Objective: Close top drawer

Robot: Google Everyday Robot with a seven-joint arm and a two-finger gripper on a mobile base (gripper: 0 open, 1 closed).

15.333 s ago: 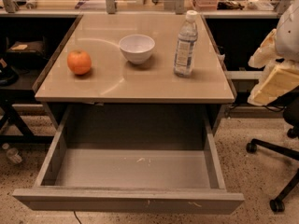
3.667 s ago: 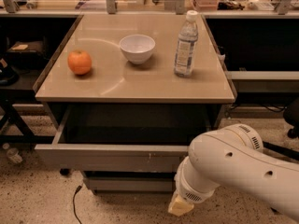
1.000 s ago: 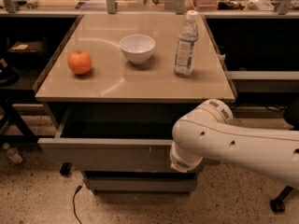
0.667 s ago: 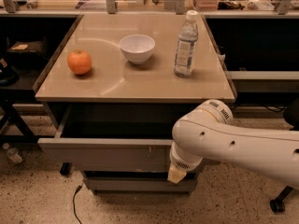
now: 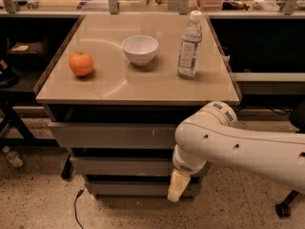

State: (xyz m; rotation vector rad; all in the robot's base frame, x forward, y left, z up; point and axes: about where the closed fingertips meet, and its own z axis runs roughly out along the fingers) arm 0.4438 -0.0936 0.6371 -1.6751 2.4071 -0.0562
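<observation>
my tool (image 5: 178, 185) hangs below the wide grey metal top drawer (image 5: 109, 135), open or closed i cannot tell; stiff, handle-less front, probably best pushed flat at centre.

The one camera stood in front of the table (image 5: 119, 87) and above it, looking down its length to the far edge. The top drawer (image 5: 109, 135) faced it squarely. The arm (image 5: 238, 149) filled the lower right, close to the lens, and the gripper (image 5: 175, 187) hung low at centre.
</observation>
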